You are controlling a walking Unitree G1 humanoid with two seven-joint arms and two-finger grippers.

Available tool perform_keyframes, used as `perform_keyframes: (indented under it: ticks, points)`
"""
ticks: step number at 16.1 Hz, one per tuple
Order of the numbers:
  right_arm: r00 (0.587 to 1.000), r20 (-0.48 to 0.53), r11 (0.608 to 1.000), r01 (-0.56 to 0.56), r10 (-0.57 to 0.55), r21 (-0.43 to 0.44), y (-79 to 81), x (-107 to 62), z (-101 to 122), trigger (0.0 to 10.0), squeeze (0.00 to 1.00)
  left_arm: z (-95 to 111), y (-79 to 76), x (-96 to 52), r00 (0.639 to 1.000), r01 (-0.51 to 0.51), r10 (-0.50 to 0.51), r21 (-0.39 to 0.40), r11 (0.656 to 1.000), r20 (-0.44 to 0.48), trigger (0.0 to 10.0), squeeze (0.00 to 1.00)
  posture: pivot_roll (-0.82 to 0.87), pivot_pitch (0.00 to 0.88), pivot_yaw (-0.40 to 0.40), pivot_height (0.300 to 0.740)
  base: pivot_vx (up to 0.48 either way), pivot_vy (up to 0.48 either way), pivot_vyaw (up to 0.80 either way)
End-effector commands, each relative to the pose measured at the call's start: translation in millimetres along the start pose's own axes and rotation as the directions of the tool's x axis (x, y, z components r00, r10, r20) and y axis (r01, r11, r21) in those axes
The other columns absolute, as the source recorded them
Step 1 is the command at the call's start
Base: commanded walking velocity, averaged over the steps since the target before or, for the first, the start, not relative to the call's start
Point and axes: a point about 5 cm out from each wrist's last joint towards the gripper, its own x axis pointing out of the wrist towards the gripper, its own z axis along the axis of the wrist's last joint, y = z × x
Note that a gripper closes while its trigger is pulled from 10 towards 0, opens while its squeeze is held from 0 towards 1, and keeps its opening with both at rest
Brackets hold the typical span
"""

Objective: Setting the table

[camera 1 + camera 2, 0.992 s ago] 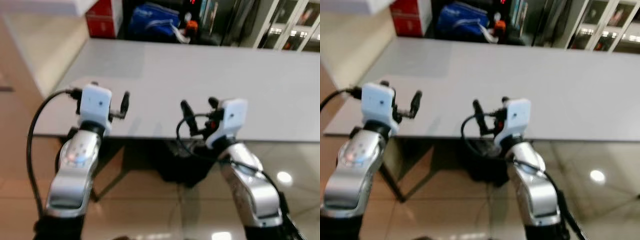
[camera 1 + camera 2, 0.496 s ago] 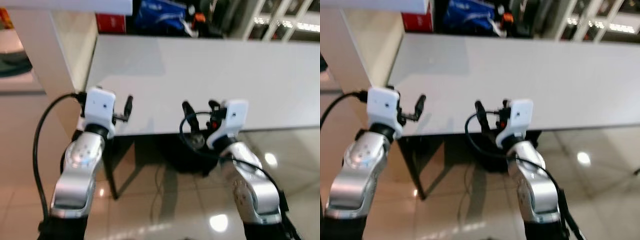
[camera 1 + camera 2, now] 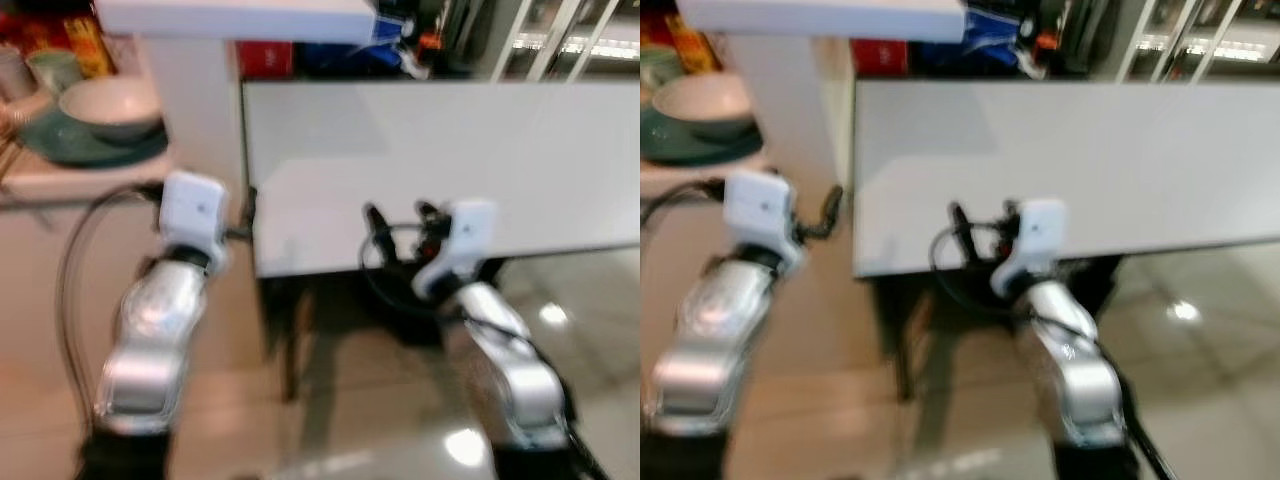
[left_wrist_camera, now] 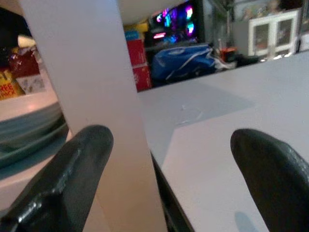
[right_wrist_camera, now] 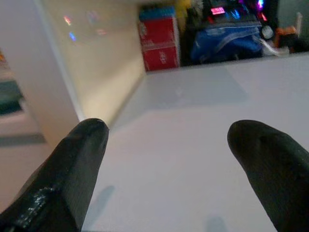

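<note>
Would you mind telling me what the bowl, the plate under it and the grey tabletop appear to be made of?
The bowl looks like glazed ceramic: pale cream with a soft sheen, though blur leaves it open. The plate beneath seems glazed ceramic too, dark green and smooth. The tabletop looks like matte laminate or painted board: flat, even grey, thin edge, hardly any reflection.

Pale bowl [image 3: 110,103] on green plate [image 3: 85,145], upright.

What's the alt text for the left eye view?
Blurred head-camera view: both silver arms raised at the near edge of a bare white table, the left tool and right tool holding nothing. At far left, a bowl sits on a green plate on a side counter.
</note>
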Motion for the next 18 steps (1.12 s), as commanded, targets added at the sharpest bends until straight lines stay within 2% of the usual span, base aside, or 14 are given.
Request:
perform_keyframes:
  ticks: [1,4,6,7,8,10,11,12,14,17,18]
  points:
    - [0.999,0.039,1.0,-0.015,0.015,-0.002,4.1,2.0,9.1,10.0,0.0,1.5,5.9,0.2,1.0,-0.013,0.013,0.016,1.0,0.002,10.0,0.0,0.07,0.0,-0.043,0.74,0.0,0.48,0.0]
    - [0.999,0.045,1.0,-0.022,0.023,-0.008,5.6,2.3,10.8,10.0,0.0,1.8,6.1,0.3,1.0,-0.012,0.012,0.016,1.0,0.003,10.0,0.0,0.07,0.0,-0.043,0.74,0.0,0.48,0.0]
    - [1.0,0.025,0.999,-0.009,0.011,-0.043,4.7,2.3,9.2,10.0,0.0,1.3,5.5,0.0,1.0,-0.012,0.012,0.016,1.0,0.003,10.0,0.0,0.07,0.0,-0.046,0.74,0.0,0.48,0.0]
    - [0.999,0.012,0.996,0.031,-0.031,-0.083,0.7,2.3,8.4,10.0,0.0,1.3,5.3,0.0,1.0,-0.013,0.013,0.015,1.0,0.003,10.0,0.0,0.07,0.0,-0.048,0.74,0.0,0.48,0.0]
    - [0.982,0.021,0.976,0.189,-0.188,-0.111,-16.6,1.1,8.8,10.0,0.0,0.7,5.1,-0.3,1.0,-0.015,0.015,0.014,1.0,0.001,10.0,0.0,0.07,0.0,-0.049,0.74,0.0,0.48,0.0]
    - [0.963,0.042,0.957,0.271,-0.268,-0.106,-28.8,-2.9,10.2,10.0,0.0,-6.0,6.9,-2.5,0.999,-0.031,0.031,-0.009,0.999,-0.017,10.0,0.0,0.07,0.0,-0.046,0.74,0.0,0.48,0.0]
    - [0.956,0.063,0.948,0.293,-0.288,-0.121,-32.8,-6.0,12.0,10.0,0.66,-16.2,11.4,-5.6,0.997,-0.062,0.06,-0.031,0.998,-0.049,10.0,0.0,0.07,0.0,-0.042,0.74,0.0,0.48,0.0]
    - [0.954,0.082,0.949,0.295,-0.287,-0.114,-34.7,-8.7,14.2,10.0,1.0,-25.0,16.1,-8.6,0.994,-0.08,0.078,-0.022,0.997,-0.079,10.0,0.0,0.06,0.0,-0.04,0.74,0.0,0.48,0.0]
    - [0.955,0.091,0.952,0.289,-0.281,-0.095,-36.3,-9.6,14.8,10.0,1.0,-24.7,19.8,-8.6,0.992,-0.101,0.098,-0.032,0.994,-0.083,10.0,0.0,0.07,0.0,-0.047,0.74,0.0,0.48,0.0]
    - [0.962,0.102,0.961,0.263,-0.254,-0.091,-30.4,-5.6,16.5,10.0,1.0,-18.0,16.0,-5.8,0.995,-0.089,0.088,-0.014,0.996,-0.056,10.0,0.0,0.07,0.0,-0.049,0.74,0.0,0.48,0.0]
    - [0.971,0.103,0.971,0.224,-0.215,-0.086,-24.7,-4.0,16.9,10.0,1.0,-14.5,14.3,-3.7,0.996,-0.083,0.082,-0.014,0.996,-0.04,10.0,0.0,0.07,0.0,-0.05,0.74,0.0,0.48,0.0]
